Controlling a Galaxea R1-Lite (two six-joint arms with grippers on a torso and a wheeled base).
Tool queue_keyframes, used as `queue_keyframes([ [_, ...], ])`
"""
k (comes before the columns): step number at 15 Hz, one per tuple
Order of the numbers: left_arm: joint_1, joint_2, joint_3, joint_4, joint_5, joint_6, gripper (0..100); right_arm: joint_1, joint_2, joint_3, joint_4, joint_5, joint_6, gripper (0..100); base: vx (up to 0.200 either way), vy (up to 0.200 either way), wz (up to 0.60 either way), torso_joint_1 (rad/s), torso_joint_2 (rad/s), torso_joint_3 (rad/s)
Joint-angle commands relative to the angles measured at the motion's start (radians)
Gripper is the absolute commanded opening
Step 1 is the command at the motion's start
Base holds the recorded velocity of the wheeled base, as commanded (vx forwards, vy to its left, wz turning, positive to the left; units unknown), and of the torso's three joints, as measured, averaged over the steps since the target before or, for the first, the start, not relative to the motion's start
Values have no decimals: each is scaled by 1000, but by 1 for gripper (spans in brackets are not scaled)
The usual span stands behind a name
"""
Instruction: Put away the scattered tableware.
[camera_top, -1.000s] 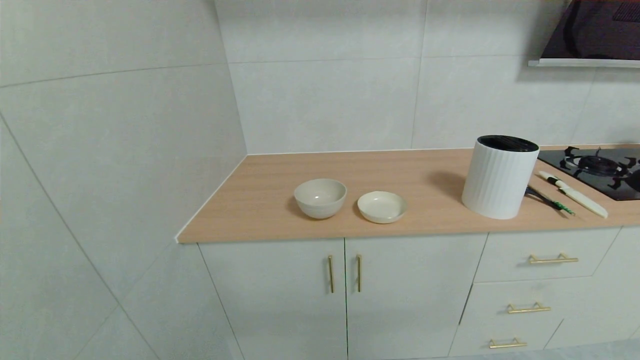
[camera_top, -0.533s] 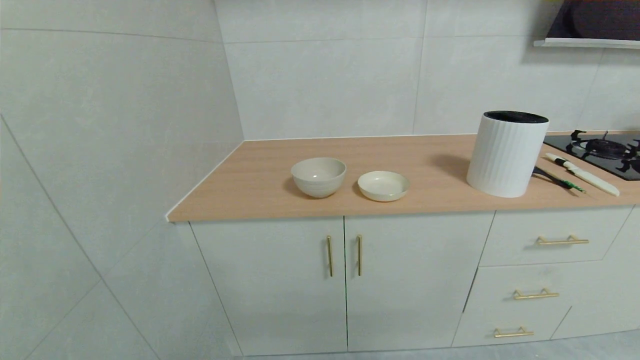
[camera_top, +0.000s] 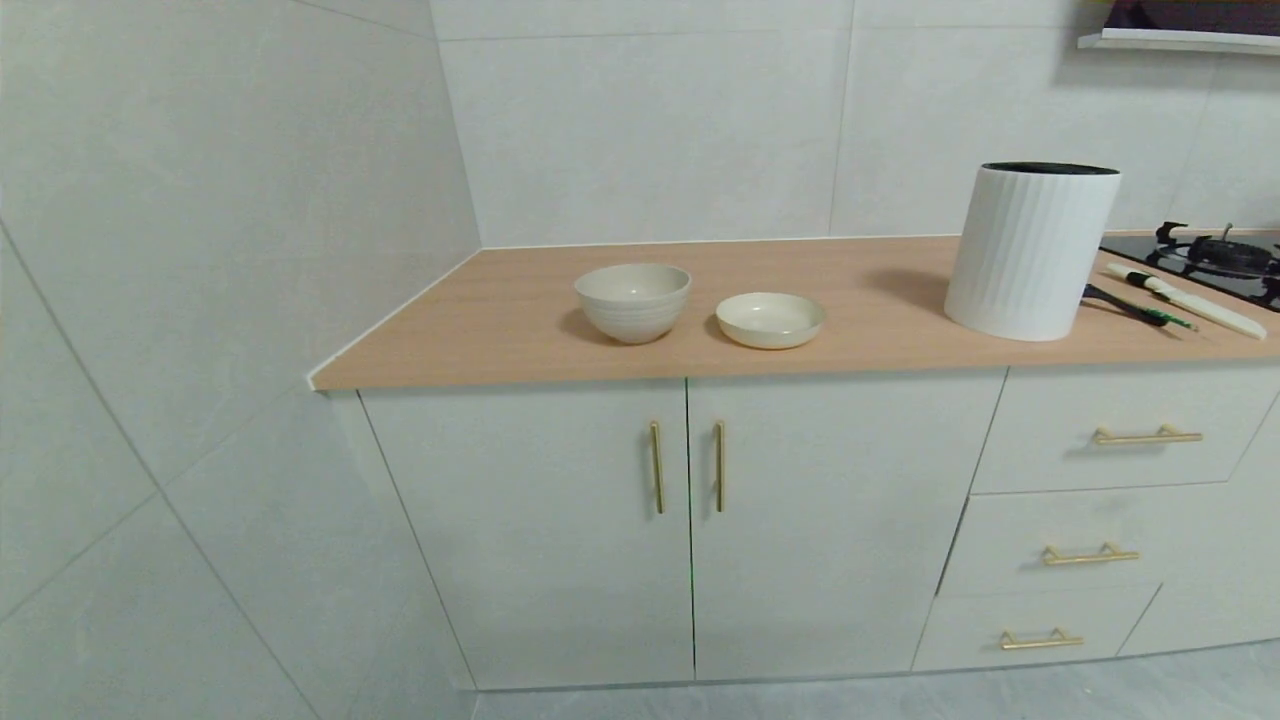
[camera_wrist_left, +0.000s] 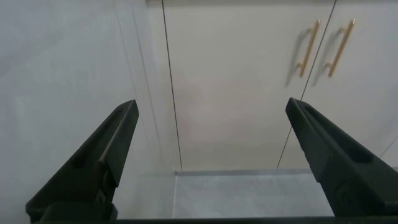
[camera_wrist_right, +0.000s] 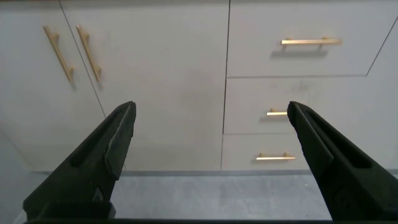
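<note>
Soft, even, fairly bright light fills the head view, and the pale tiles carry no glare. It falls from the right: the bowl (camera_top: 632, 300), the dish (camera_top: 770, 319) and the white canister (camera_top: 1030, 252) each lay a faint, blurred shadow leftward on the worktop (camera_top: 480, 335). Tile joints at the frame's left splay with wide-angle stretch. In the wrist views the left fingers (camera_wrist_left: 102, 165) and right fingers (camera_wrist_right: 102, 158) loom dark and soft-edged, and the cabinet handles (camera_wrist_left: 308, 46) throw dim shadows.
</note>
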Motion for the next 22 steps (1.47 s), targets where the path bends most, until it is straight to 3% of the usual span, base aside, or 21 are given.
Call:
queue_keyframes([
  [1, 0, 0, 0, 0, 0, 0, 100, 0, 1, 0, -1, 0, 0, 100, 0, 0, 0, -163, 466, 300],
  [9, 0, 0, 0, 0, 0, 0, 100, 0, 1, 0, -1, 0, 0, 100, 0, 0, 0, -122, 443, 308],
  [19, 0, 0, 0, 0, 0, 0, 100, 0, 1, 0, -1, 0, 0, 100, 0, 0, 0, -9, 36, 24],
  [22, 0, 0, 0, 0, 0, 0, 100, 0, 1, 0, -1, 0, 0, 100, 0, 0, 600, 1, 2, 2],
])
